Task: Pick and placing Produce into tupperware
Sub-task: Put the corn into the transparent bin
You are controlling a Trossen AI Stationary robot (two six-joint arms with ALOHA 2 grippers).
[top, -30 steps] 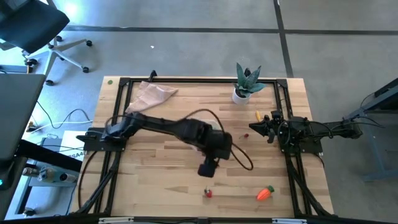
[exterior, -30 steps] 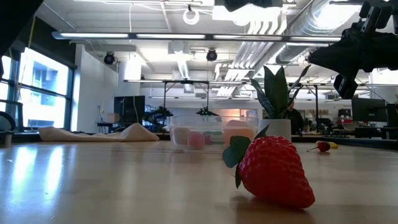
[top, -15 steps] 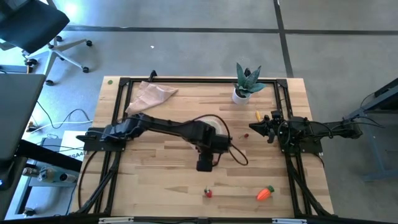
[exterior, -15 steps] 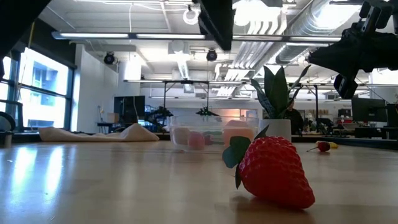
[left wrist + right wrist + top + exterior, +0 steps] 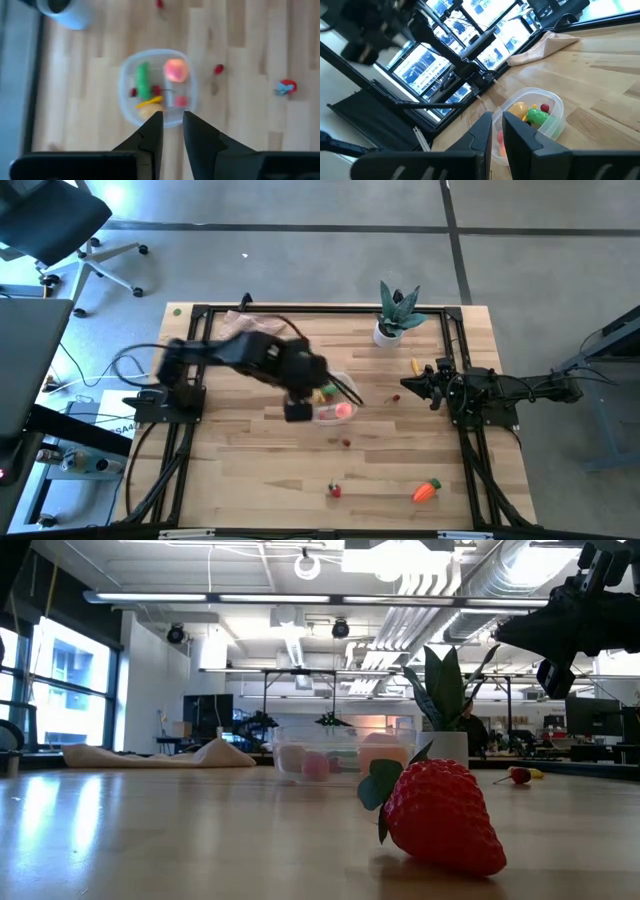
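The clear round tupperware (image 5: 335, 406) stands mid-table with a green piece (image 5: 143, 80), an orange ball (image 5: 176, 70), a yellow piece and small red ones inside. My left gripper (image 5: 297, 412) hovers just left of it, raised above the table and shut on nothing (image 5: 172, 125). A small red piece (image 5: 346, 443) lies on the wood beside the tupperware. The strawberry (image 5: 334, 490) and the carrot (image 5: 427, 491) lie near the front edge. My right gripper (image 5: 405, 385) waits at the right, shut (image 5: 497, 131).
A potted spiky plant (image 5: 397, 315) stands at the far right, and a beige cloth (image 5: 245, 330) lies at the far left. A red piece (image 5: 394, 397) and a yellow one (image 5: 414, 366) lie by the right gripper. A black frame (image 5: 320, 308) rims the table.
My left gripper has drawn back from the table's middle toward the left and far side, and it has risen. It has left the top of the low view. The tupperware, covered by the arm before, shows in part from above.
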